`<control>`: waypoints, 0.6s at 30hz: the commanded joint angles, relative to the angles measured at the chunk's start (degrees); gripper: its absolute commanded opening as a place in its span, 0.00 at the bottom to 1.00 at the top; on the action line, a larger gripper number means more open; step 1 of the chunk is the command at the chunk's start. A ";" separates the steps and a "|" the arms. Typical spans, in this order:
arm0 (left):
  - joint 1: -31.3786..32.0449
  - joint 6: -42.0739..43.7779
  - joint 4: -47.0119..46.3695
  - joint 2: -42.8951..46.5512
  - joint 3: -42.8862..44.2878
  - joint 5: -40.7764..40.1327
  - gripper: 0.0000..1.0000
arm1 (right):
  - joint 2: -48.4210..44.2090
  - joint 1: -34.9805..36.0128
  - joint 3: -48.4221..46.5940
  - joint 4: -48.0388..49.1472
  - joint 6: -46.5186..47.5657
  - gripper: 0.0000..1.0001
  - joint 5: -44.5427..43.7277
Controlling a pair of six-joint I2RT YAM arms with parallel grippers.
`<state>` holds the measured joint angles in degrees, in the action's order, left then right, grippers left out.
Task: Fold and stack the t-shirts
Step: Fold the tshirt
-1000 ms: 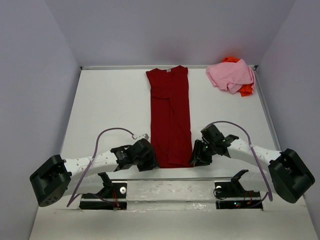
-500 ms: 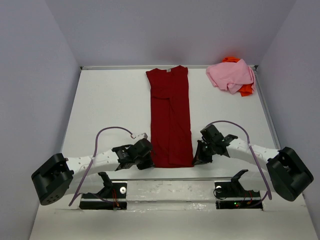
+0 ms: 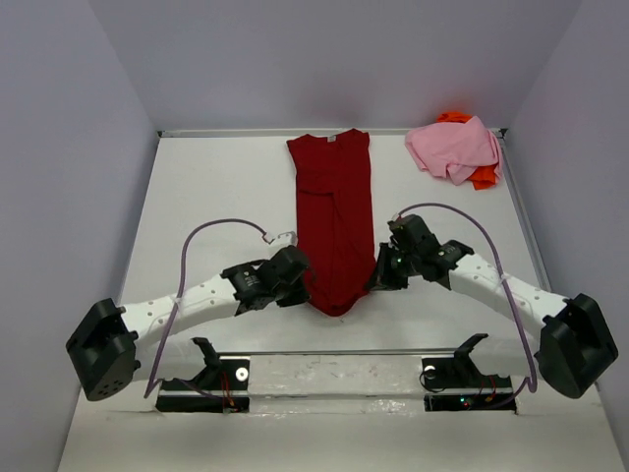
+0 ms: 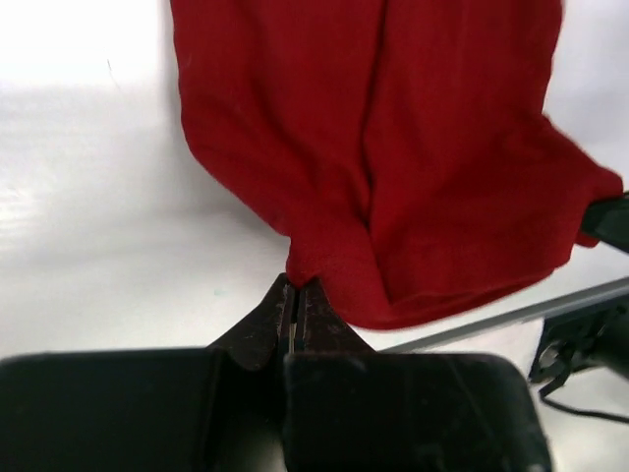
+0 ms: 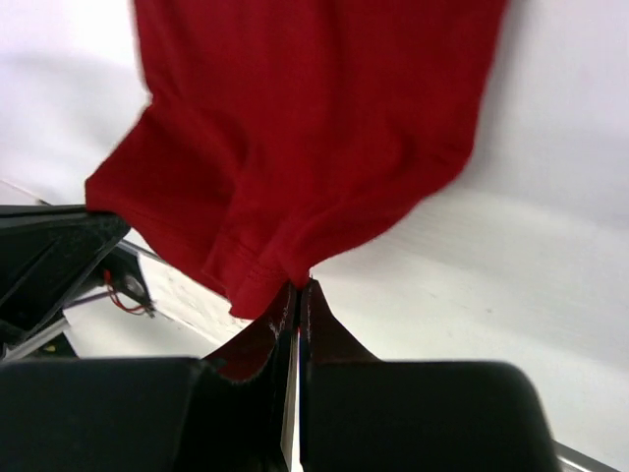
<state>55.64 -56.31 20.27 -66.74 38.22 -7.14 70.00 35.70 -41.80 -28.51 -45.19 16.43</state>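
Hem corners of dark red shirt [image 3: 336,221] pinched between closed jaws of left gripper [image 3: 307,294] and right gripper [image 3: 374,285]; pink shirt [image 3: 454,147] atop orange shirt [image 3: 484,178].

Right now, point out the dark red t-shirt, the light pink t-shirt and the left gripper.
dark red t-shirt [image 3: 336,216]: top external view, middle of its folded body.
light pink t-shirt [image 3: 454,147]: top external view, centre of the crumpled heap.
left gripper [image 4: 295,291]: left wrist view, between its fingertips.

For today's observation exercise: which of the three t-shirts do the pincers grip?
The dark red cloth t-shirt: left pincer and right pincer pinch its near hem. The light pink t-shirt and bright orange t-shirt lie heaped far right.
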 commanded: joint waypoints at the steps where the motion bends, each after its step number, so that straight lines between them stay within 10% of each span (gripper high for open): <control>1: -3.25 5.94 2.75 -1.63 7.12 -5.43 0.00 | 3.20 0.33 -7.76 -0.93 3.17 0.00 -2.97; 18: -19.42 23.61 0.21 -16.66 26.82 -3.50 0.00 | 16.48 -8.36 -29.38 -1.63 13.72 0.00 -8.69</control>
<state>37.82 -37.28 21.76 -81.76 60.99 -10.74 84.53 29.50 -66.17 -31.18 -34.94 8.56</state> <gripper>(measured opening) 0.025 0.024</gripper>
